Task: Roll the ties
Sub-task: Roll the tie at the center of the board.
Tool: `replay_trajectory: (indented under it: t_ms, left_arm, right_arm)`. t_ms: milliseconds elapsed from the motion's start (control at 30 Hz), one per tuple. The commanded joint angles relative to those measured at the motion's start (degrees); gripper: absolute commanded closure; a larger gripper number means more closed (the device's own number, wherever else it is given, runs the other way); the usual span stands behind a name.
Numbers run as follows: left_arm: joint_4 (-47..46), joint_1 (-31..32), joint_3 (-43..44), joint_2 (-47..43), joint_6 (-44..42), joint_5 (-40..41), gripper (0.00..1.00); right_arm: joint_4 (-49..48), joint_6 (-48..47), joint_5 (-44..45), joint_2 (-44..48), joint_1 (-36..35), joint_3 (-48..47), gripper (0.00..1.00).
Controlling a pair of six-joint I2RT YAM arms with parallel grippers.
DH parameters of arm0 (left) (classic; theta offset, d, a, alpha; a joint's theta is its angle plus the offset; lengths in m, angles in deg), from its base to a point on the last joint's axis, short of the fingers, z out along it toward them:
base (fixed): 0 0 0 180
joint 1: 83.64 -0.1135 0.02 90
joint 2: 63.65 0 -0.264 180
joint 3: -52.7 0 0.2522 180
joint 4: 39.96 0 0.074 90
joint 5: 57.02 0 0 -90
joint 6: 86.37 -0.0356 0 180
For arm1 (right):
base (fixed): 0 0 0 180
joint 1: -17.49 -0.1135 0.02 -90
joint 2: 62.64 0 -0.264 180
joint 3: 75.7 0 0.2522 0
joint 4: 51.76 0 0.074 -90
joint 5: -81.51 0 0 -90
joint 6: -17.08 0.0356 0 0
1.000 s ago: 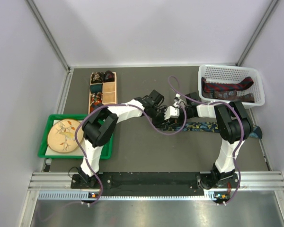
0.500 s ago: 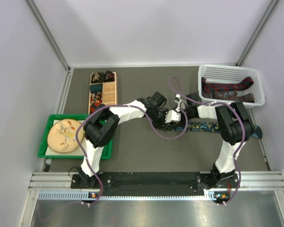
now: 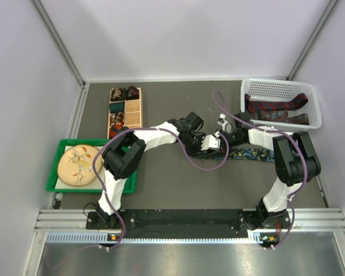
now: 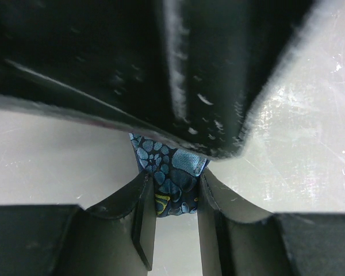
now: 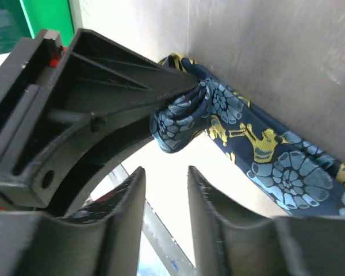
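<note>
At the middle of the counter (image 3: pixel 172 184), both arms meet over one end of the blue tie (image 3: pixel 259 154). The left end effector (image 3: pixel 206 144) has the grip. On its wrist view the fingers (image 4: pixel 139 218) stand narrow, with a bunched fold of blue patterned fabric squeezed between them and touching both sides.

The right end effector (image 3: pixel 226 137) sits just beside it, nearly tip to tip. Its own wrist view shows two fingers (image 5: pixel 123 230) a small gap apart, and nothing sits in that gap. The gathered end of the tie lies just beyond those fingertips, pinched at the left arm's black tip. Whether the fabric touches the right fingers I cannot tell.

From that bunch the tie runs flat along the counter towards the right edge, passing under the right arm, with its blue and yellow pattern facing up.

Over at the back right corner, a white basket (image 3: pixel 310 95) holds loose red ties (image 3: pixel 270 106), well apart from the action. Back left, a wooden box (image 3: pixel 135 109) with compartments carries rolled ties (image 3: pixel 119 95) in some of its slots. Near the left edge sits a green tray (image 3: pixel 60 146) with a plate (image 3: pixel 77 165) on it, far from both end effectors.
</note>
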State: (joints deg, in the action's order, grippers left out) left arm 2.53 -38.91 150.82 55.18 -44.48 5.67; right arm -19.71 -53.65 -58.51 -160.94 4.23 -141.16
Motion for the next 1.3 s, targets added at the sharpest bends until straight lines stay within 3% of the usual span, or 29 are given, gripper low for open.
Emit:
replay_trajectory:
  t_ms: [0,300,500,567,667,767,833,867,933,1267]
  left_arm:
    - [6.87,-0.26,-1.65,4.22,-0.22,5.16,0.71]
    - [6.86,-0.26,-1.92,4.05,-0.49,4.90,0.71]
    - [6.60,-0.17,-1.92,4.05,-0.22,4.99,0.71]
    - [6.60,-0.26,-1.92,4.05,-0.31,4.99,0.71]
    - [6.60,-0.26,-1.92,3.87,-0.31,4.81,0.70]
    - [6.51,-0.26,-2.18,3.78,-0.40,4.72,0.70]
    - [6.51,-0.26,-2.35,3.78,-0.49,4.55,0.70]
    - [6.43,-0.26,-2.35,3.87,-0.40,4.55,0.70]
    - [6.60,-0.26,-2.35,3.78,-0.48,4.63,0.70]
    - [6.86,-0.26,-2.27,3.78,-0.92,4.63,0.70]
  right_arm:
    - [-2.37,1.64,-0.62,1.89,0.07,1.16,0.59]
    - [-8.53,5.95,0.89,-2.42,-0.80,-0.68,0.59]
    - [-10.11,7.10,0.80,-5.14,-2.21,-1.82,0.65]
    - [-10.20,7.10,1.15,-5.67,-2.30,-2.44,0.70]
    - [-7.39,4.65,3.52,-6.29,-2.30,-3.40,0.91]
    - [-4.93,3.24,5.02,-6.11,-2.21,-3.58,1.00]
    - [-4.22,3.15,5.28,-5.50,-2.13,-3.58,0.96]
    - [-3.96,2.88,5.46,-5.15,-2.12,-3.67,0.77]
    - [-4.04,3.14,5.11,-4.10,-2.04,-4.02,0.67]
    - [-7.73,7.36,3.53,-3.47,-1.69,-3.84,0.65]
